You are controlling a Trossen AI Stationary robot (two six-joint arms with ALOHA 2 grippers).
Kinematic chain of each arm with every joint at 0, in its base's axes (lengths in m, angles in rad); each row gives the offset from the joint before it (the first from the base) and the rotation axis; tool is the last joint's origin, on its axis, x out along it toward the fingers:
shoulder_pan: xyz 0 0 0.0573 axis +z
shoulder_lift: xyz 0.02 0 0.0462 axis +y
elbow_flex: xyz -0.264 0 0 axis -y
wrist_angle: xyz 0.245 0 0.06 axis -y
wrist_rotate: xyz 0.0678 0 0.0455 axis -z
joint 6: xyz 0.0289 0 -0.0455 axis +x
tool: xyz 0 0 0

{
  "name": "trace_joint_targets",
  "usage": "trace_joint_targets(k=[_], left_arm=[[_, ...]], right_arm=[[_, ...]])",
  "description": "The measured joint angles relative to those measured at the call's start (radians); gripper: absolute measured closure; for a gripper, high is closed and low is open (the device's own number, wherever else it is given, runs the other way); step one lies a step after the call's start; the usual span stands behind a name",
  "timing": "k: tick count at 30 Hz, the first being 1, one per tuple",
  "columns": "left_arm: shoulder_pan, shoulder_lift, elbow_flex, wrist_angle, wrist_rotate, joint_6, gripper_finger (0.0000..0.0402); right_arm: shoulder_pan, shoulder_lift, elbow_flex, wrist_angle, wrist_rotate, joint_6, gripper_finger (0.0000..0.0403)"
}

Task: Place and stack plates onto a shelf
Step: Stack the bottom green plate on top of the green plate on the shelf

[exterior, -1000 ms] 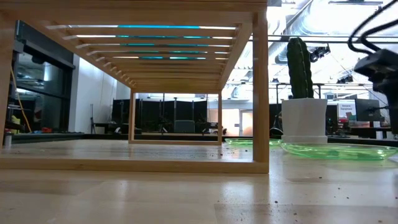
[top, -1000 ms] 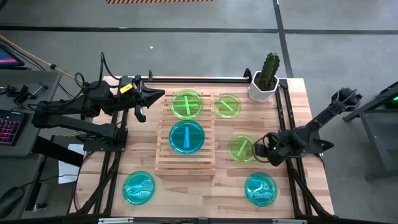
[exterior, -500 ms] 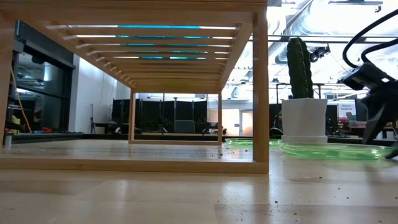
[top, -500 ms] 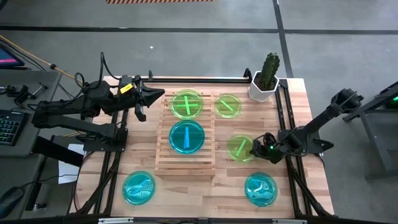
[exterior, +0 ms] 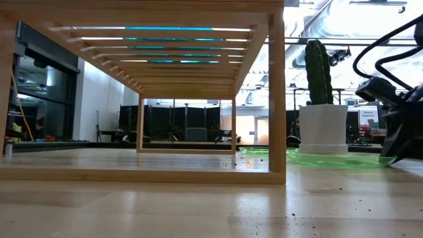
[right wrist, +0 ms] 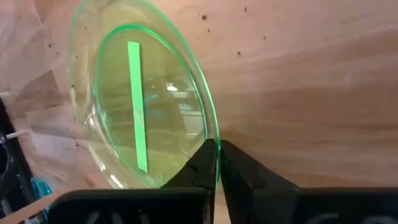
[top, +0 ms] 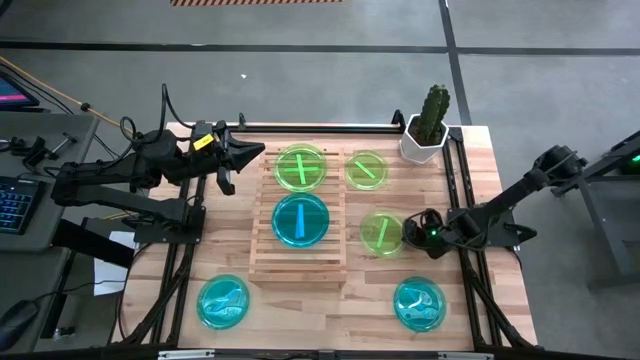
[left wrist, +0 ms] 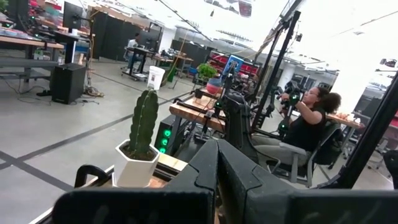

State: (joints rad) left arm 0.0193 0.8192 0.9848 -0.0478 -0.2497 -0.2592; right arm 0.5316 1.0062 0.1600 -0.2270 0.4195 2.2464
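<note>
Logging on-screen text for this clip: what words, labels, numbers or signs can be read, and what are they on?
No text is readable in any view.
The plates bear plain bars or crosses, not writing.
Yellow tag on the left arm: too small to read.
Signs in the room behind: blurred, unreadable.

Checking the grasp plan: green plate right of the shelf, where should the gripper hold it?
By the rim, from the table's right side. The green plate lies flat on the table, so only its thin raised edge offers a pinch. The right gripper is already shut on that edge; the shelf blocks the other side.
</note>
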Motion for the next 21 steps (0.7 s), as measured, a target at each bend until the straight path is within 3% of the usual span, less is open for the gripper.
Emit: trace_joint_targets(k=[9, 17, 21], left_arm=[[0.0, 0.0, 0.0, 0.0, 0.0, 0.0, 0.0401], [0.0, 0.0, 0.0, 0.0, 0.0, 0.0, 0.0402], [0.0, 0.0, 0.0, 0.0, 0.0, 0.0, 0.0402]], right_arm=[[-0.001, -0.101, 0.089, -0.137, 0.073, -0.074, 0.0403], [-0.001, -0.249, 0.295, -0.503, 0.151, -0.177, 0.0403], [-0.001, -0.305, 0.456, -0.749, 0.238, -0.205, 0.0403]])
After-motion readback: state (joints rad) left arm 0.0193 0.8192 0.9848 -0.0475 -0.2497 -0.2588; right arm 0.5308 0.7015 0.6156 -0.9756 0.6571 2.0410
